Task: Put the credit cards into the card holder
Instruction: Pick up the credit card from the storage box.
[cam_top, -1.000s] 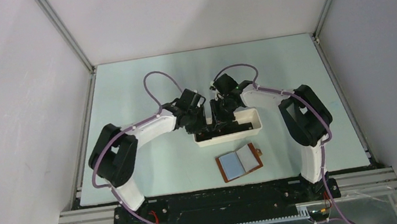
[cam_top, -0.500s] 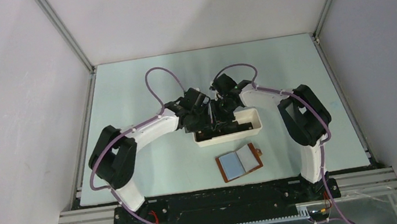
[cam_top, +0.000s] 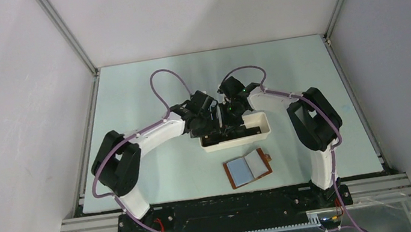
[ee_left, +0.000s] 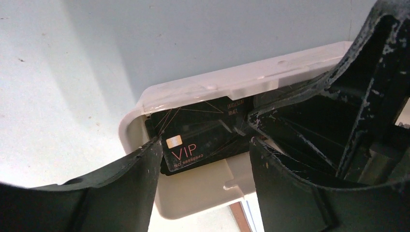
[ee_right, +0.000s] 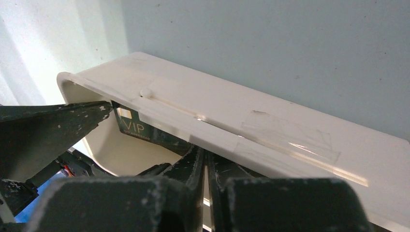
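Observation:
The credit cards lie in a white oblong tray (cam_top: 261, 121) at the table's middle. The top one is a black VIP card (ee_left: 193, 137), also seen in the right wrist view (ee_right: 133, 126). My left gripper (ee_left: 205, 145) is open inside the tray, its fingertips on either side of that card. My right gripper (ee_right: 205, 153) is in the tray beside it, shut to a hairline gap; the tray wall (ee_right: 270, 130) hides its tips. In the top view the two grippers (cam_top: 212, 128) (cam_top: 230, 126) meet over the tray. The card holder (cam_top: 248, 168), a brown wallet, lies open in front of the tray.
The tray's near wall (ee_left: 203, 181) stands between the grippers and the wallet, whose brown edge (ee_left: 240, 215) shows just beyond it. Both arms arch in from the sides; grey enclosure walls surround the pale green table (cam_top: 144, 88).
My left gripper has shifted slightly upward over the tray. The wallet and the tray have not moved.

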`<act>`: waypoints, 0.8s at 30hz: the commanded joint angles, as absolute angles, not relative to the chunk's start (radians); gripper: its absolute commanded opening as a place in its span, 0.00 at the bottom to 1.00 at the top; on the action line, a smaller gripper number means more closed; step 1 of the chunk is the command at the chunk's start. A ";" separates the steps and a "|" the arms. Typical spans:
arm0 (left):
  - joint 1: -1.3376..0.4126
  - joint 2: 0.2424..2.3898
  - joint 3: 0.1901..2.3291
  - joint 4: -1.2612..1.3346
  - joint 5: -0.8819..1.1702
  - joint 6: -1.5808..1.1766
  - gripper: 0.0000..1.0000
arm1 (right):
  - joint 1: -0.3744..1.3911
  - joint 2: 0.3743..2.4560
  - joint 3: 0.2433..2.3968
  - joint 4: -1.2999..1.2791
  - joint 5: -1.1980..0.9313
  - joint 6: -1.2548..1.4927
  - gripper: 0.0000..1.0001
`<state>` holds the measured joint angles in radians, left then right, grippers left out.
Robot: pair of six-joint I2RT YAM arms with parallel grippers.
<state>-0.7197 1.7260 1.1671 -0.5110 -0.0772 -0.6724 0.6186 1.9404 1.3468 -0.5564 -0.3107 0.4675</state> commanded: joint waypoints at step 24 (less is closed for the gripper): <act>-0.668 1.660 1.172 -0.519 0.010 -0.685 0.61 | 0.611 2.022 1.296 -0.521 -0.247 0.456 0.00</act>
